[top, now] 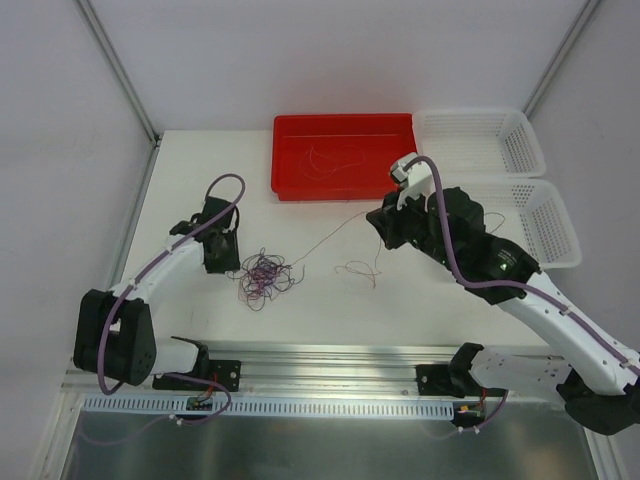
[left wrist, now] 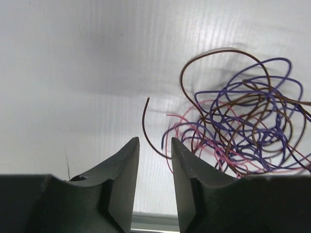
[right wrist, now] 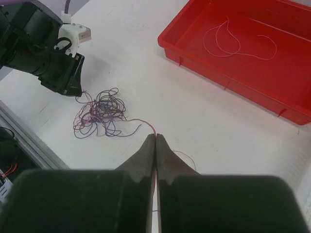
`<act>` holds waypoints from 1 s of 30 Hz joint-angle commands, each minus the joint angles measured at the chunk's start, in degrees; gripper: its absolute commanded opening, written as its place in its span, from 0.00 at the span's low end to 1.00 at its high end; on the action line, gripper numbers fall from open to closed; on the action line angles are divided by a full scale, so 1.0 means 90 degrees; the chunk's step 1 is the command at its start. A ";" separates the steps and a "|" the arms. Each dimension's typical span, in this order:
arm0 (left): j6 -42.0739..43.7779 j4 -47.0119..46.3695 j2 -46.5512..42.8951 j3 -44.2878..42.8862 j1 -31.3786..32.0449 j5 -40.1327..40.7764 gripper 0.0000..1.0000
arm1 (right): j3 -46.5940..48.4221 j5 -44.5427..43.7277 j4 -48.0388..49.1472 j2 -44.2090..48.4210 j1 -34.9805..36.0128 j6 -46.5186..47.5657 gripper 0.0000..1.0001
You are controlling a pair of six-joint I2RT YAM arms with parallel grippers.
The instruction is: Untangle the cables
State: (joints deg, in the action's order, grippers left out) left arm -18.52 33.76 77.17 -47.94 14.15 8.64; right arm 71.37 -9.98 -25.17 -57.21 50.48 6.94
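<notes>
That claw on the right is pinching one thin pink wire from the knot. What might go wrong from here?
The right gripper holds a pink strand running into the tangle. The left gripper is open and pins nothing, so a pull may drag the whole tangle or tighten it. The hair-thin strand might also slip out.

Red tray sits at the far edge of the worktop. Right beside it, a far white basket, and a near white basket just in front, both mesh-walled.
</notes>
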 commanded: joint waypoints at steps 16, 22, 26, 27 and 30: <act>-0.3712 -0.1065 -0.2745 0.1831 0.0827 -0.1655 0.68 | 0.0566 0.0913 0.0326 -0.0703 -0.0023 -0.0029 0.01; -0.4064 -0.1729 -0.2014 0.1860 0.1298 -0.1127 0.66 | 0.0507 0.1031 0.0336 -0.0763 0.0006 -0.0117 0.01; -0.4124 -0.1905 -0.1407 0.1734 0.1406 -0.0990 0.55 | 0.0497 0.0992 0.0258 -0.0704 0.0016 -0.0097 0.01; -0.4114 -0.1896 -0.1309 0.1714 0.1396 -0.0835 0.52 | 0.0507 0.0914 0.0199 -0.0675 0.0016 -0.0049 0.01; -0.3997 -0.1895 -0.1026 0.1665 0.1396 -0.0541 0.36 | 0.0517 0.0612 0.0034 -0.0509 0.0007 0.0126 0.01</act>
State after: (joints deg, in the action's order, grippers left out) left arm -54.37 18.20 66.59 -31.55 26.30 -0.75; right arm 74.43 -2.44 -25.08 -64.14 50.48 6.79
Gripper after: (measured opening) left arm 0.401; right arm 0.014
